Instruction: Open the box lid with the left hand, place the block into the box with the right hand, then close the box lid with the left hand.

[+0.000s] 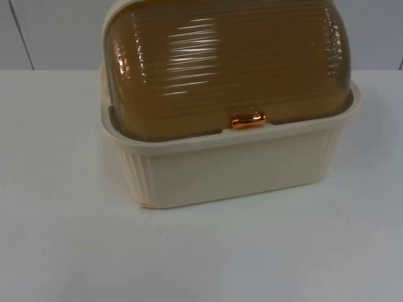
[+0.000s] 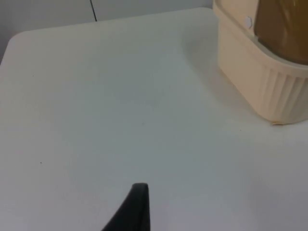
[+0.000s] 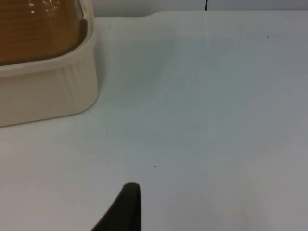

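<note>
Box (image 1: 233,170): cream plastic, ribbed walls, sits on the white table (image 1: 201,258) toward the back, near the grey partition (image 1: 50,31).
Lid (image 1: 227,63): amber see-through dome w/ fine ridges, fully down, front edge seated inside the box rim.
Handle (image 1: 248,120): small coppery knob at the lid's front edge, about centre, facing the room.
Block: can't make one out on the table; through the tinted lid I can't tell if anything's inside.
Left gripper (image 2: 137,211): hangs over bare table, box well off to its side in the left wrist view; one dark fingertip is all I get, so wide or narrow – can't tell. Holds nothing I can see.
Right gripper (image 3: 126,209): same story on the other side of the box, over bare table, waiting; finger spacing can't tell.
Step in hand: looks like the very end – lid closed again, all steps done.
Next move calls for: nothing more, lid is closed, arms just stay clear of the box. Knob is small & shiny, so prob needs a careful line-up or it'll slip.
</note>
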Controlling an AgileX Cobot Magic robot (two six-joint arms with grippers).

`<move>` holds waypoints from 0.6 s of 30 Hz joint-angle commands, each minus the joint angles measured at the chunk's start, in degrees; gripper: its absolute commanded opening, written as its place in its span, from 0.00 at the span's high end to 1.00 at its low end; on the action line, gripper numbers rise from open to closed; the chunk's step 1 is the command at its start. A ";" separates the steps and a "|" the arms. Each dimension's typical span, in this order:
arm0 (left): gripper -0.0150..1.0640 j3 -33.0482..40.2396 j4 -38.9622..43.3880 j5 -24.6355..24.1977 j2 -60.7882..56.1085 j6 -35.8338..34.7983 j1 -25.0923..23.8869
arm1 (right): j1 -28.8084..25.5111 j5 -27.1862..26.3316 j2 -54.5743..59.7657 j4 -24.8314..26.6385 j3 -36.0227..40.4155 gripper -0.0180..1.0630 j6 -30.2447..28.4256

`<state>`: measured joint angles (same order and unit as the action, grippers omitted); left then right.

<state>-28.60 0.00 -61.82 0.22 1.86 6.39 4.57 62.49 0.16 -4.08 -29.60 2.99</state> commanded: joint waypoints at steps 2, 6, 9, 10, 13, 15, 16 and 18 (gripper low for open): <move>0.01 0.24 0.00 0.26 -0.22 0.20 0.41 | 0.14 -0.73 -0.16 0.08 0.09 0.02 -0.17; 0.01 0.24 0.00 0.26 -0.22 0.20 0.41 | 0.14 -0.73 -0.16 0.08 0.09 0.02 -0.17; 0.01 0.24 -1.01 0.26 -0.22 -0.36 0.41 | 0.14 -0.73 -0.16 0.08 0.09 0.02 -0.03; 0.01 0.24 -1.13 0.26 -0.22 -0.36 0.41 | 0.14 -0.73 -0.16 0.08 0.09 0.02 -0.03; 0.01 0.24 -1.13 0.26 -0.22 -0.36 0.41 | 0.14 -0.73 -0.16 0.19 0.09 0.02 0.10; 0.01 0.24 -1.01 0.26 -0.22 -0.36 0.41 | 0.14 -0.73 -0.16 0.68 0.09 0.02 0.64; 0.01 0.24 -1.01 0.26 -0.22 -0.36 0.41 | 0.14 -0.73 -0.16 0.68 0.09 0.02 0.64; 0.01 0.24 -1.01 0.26 -0.22 -0.36 0.41 | 0.14 -0.73 -0.16 0.96 0.09 0.02 0.64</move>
<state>-28.60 -0.31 -61.82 0.22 1.65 6.39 4.57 62.49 0.16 -3.42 -29.60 3.42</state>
